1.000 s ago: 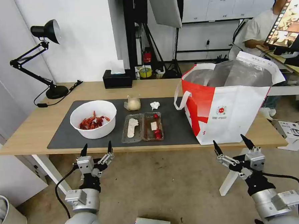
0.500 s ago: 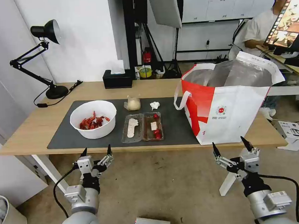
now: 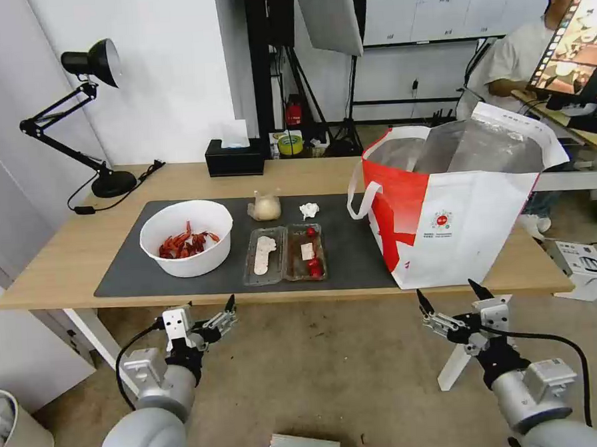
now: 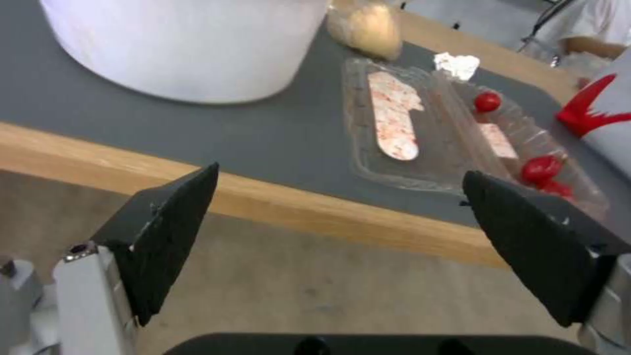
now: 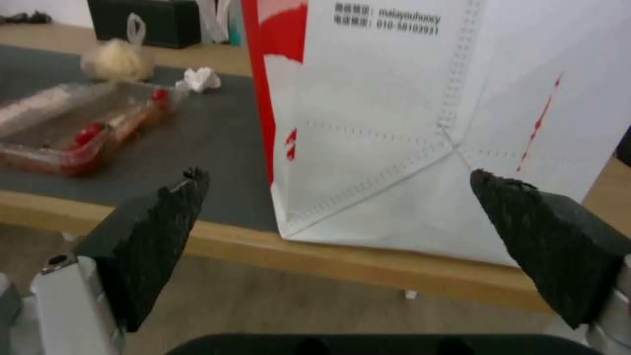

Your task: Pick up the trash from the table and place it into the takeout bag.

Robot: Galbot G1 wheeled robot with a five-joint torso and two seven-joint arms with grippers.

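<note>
On the table (image 3: pixel 60 262), a dark grey mat (image 3: pixel 353 247) carries the trash. A white bowl (image 3: pixel 186 236) of red shells sits at the left, with a clear hinged tray (image 3: pixel 285 252) in the middle. Behind the tray are a small bag of beige stuff (image 3: pixel 265 207) and a crumpled tissue (image 3: pixel 309 210). The takeout bag (image 3: pixel 458 215) stands open at the right end. My left gripper (image 3: pixel 208 307) hangs open in front of the table's front edge, facing the bowl (image 4: pixel 184 49) and tray (image 4: pixel 453 143). My right gripper (image 3: pixel 447 289), also open and empty, is low in front of the takeout bag (image 5: pixel 447 123).
A black desk lamp (image 3: pixel 97 67) and a black tissue box (image 3: pixel 235 159) stand at the back of the table. A white bin (image 3: pixel 9 432) is on the floor at lower left. A white box (image 3: pixel 581 265) lies on the floor at right, and white table legs (image 3: pixel 98 341) run below the edge.
Both grippers have sunk lower, and the left one has turned rightward. The things on the table have not moved.
</note>
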